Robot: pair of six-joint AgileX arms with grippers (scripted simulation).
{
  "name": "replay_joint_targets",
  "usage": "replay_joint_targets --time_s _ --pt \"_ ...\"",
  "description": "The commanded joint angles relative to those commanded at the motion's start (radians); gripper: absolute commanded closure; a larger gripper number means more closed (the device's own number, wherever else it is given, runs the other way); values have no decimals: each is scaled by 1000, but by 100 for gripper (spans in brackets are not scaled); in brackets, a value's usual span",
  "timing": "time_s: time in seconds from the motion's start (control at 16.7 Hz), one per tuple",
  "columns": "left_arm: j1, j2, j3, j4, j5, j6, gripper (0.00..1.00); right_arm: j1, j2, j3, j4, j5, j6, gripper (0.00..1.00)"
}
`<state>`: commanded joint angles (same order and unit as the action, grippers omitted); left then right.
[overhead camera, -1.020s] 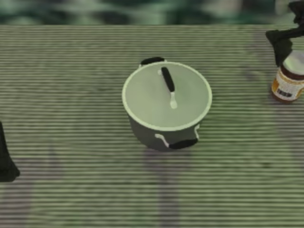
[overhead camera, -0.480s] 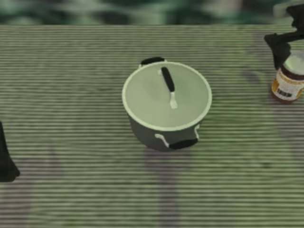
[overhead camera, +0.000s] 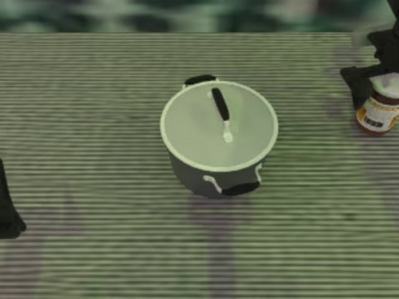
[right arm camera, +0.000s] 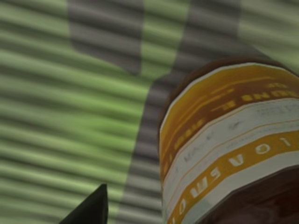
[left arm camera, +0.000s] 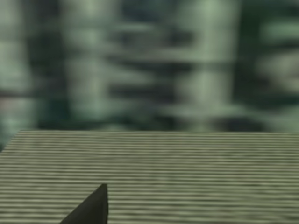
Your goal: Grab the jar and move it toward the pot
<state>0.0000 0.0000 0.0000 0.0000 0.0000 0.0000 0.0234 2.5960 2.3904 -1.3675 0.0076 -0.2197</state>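
The pot (overhead camera: 218,140), dark grey with a pale lid and a black bar handle, stands at the table's middle. At the far right edge stands the jar (overhead camera: 377,112), with a white lid and an orange and white label over dark contents. My right gripper (overhead camera: 381,80) hangs over the jar, open, and one dark finger (overhead camera: 356,78) sits just left of the lid. In the right wrist view the jar (right arm camera: 233,149) fills the space beside one fingertip (right arm camera: 91,210), close but apart from it. My left gripper (overhead camera: 7,218) is parked at the left edge, open.
The striped table (overhead camera: 93,93) stretches bare between the pot and the jar. The left wrist view shows only the table (left arm camera: 187,168), its far edge and one fingertip (left arm camera: 93,207). The jar stands near the table's right edge.
My right gripper has come down and nearer over the jar, its left finger now beside the lid. The jar, the pot and the left arm have not moved.
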Motion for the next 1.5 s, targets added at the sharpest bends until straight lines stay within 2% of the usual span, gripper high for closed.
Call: replay_joint_targets --time_s 0.3,1.08,1.5 --pt "0 0 0 0 0 0 0 0 -6 -25 23 0 0 0" --pt "0 0 0 0 0 0 0 0 -6 -25 23 0 0 98" --pt "0 0 0 0 0 0 0 0 -6 -25 23 0 0 100"
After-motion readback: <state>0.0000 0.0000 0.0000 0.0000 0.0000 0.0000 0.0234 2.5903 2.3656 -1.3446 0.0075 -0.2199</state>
